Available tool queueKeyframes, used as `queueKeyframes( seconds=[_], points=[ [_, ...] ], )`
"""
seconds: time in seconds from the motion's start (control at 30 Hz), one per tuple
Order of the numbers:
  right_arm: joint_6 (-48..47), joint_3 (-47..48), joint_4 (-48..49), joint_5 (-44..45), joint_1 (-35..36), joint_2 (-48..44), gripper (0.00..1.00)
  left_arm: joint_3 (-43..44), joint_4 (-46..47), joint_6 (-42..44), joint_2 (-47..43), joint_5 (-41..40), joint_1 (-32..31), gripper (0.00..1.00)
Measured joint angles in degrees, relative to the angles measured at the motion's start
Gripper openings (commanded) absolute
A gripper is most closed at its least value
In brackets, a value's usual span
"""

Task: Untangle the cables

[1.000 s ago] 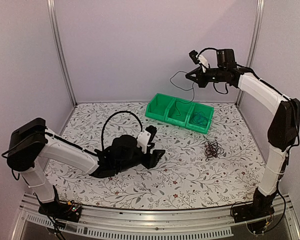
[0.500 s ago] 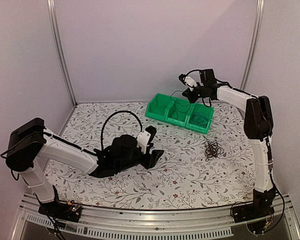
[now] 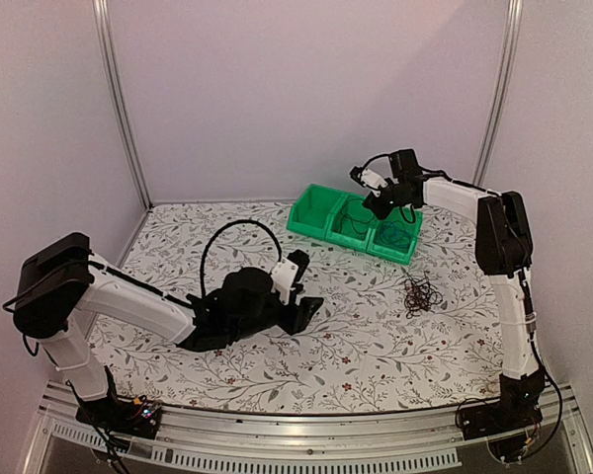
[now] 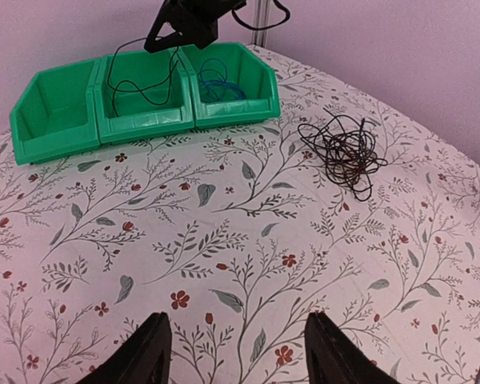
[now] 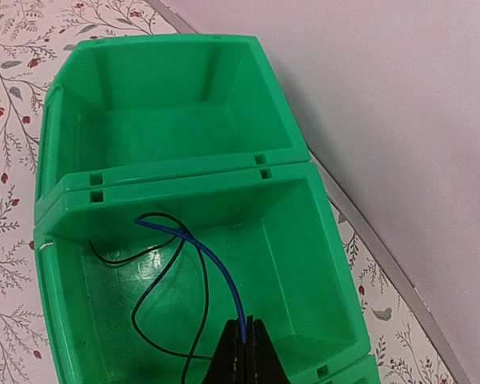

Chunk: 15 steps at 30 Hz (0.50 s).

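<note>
My right gripper (image 5: 245, 344) is shut on one end of a thin cable (image 5: 216, 268) that looks blue at the jaws and runs into black loops (image 5: 148, 308) on the floor of the green bin's middle compartment (image 5: 308, 264). From above, the right gripper (image 3: 380, 203) hovers just over that bin (image 3: 321, 229). A blue-teal cable (image 4: 218, 78) lies in the bin's right compartment. A dark brown tangle (image 4: 344, 150) (image 3: 421, 293) rests on the cloth to the right. My left gripper (image 4: 236, 352) (image 3: 302, 296) stands open and low over the cloth, with nothing between its fingers.
The bin's left compartment (image 4: 56, 108) holds nothing. A flowered cloth (image 4: 224, 240) covers the table. The back wall and metal frame posts (image 3: 495, 99) stand close behind the bin. A thick black hose (image 3: 232, 229) arches over the left arm.
The right arm has come down and to the left from high above the bin to just over its middle compartment, lowering the cable into it. The left arm has stayed put.
</note>
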Motion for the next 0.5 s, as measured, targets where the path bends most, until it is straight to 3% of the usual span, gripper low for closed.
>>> queueKeyframes(
  seconds=[0.33,0.5],
  points=[
    [-3.6,0.0,-1.9,1.5,1.6,1.2,0.03,0.0,0.0,-0.6,0.6,0.0,0.0,0.57],
    [-5.0,0.0,-2.2,2.9,2.8,1.2,0.29,0.3,0.0,-0.7,1.1,0.1,0.0,0.57]
  ],
)
